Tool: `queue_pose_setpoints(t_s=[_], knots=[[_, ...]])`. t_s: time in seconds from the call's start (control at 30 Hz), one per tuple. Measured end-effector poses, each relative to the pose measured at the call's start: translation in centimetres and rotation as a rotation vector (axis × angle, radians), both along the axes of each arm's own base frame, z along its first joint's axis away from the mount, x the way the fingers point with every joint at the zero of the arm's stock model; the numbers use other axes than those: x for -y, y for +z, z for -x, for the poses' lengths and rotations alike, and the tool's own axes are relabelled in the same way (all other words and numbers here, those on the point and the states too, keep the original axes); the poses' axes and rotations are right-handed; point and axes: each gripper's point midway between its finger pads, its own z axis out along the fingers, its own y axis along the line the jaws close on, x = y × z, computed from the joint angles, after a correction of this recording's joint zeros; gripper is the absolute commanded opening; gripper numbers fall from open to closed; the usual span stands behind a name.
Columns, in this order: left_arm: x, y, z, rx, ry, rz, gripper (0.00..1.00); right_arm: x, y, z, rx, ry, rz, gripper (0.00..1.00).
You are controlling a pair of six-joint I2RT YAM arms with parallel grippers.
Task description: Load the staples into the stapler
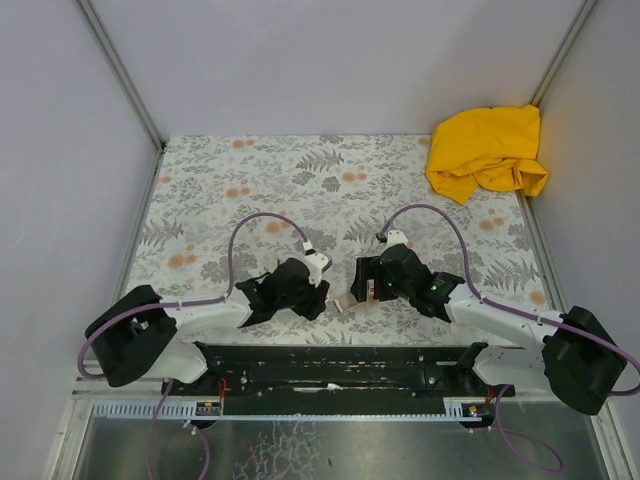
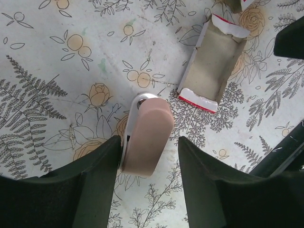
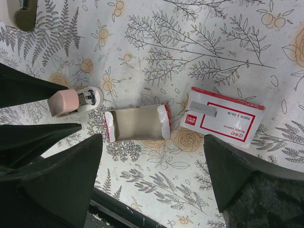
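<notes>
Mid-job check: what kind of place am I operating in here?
Probably an enclosed robot test cell rather than an office or home. It has plain grey wall panels in metal framing, a floral-print tablecloth over the work surface, and a black mounting rail along the near edge.

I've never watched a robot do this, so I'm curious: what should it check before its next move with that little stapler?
1. Stapler sits inside the left gripper: ok.
2. Its fingers clamped on it: not ok, a gap shows on one side.
3. Stapler opened for loading: cannot tell.
4. Staples in view: ok, a strip lies on the white box.
5. Right gripper open, holding nothing: ok.
6. Cardboard tray emptied: ok.
</notes>
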Motion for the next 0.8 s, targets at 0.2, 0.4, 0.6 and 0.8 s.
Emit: queue_pose_setpoints(t_s=[0.2,0.4,0.6,0.8], knots=[[0.1,-0.3,0.1,-0.01,0.038,-0.047,0.48,0.0,0.3,0.0,0.006,0.0,-0.006,0.94],[0.2,-1.0,0.3,-0.03,0.079,-0.104,0.5,0.0,0.6,0.0,0.012,-0.004,-0.017,0.94],[0.1,-1.1,0.6,-0.035,0.107,-0.121,0.4,-0.1,1.0,-0.1,0.018,-0.009,-0.03,0.94],[-0.1,-1.2,0.5,-0.039,0.137,-0.137,0.18,-0.1,1.2,-0.1,0.02,-0.013,-0.039,0.96]])
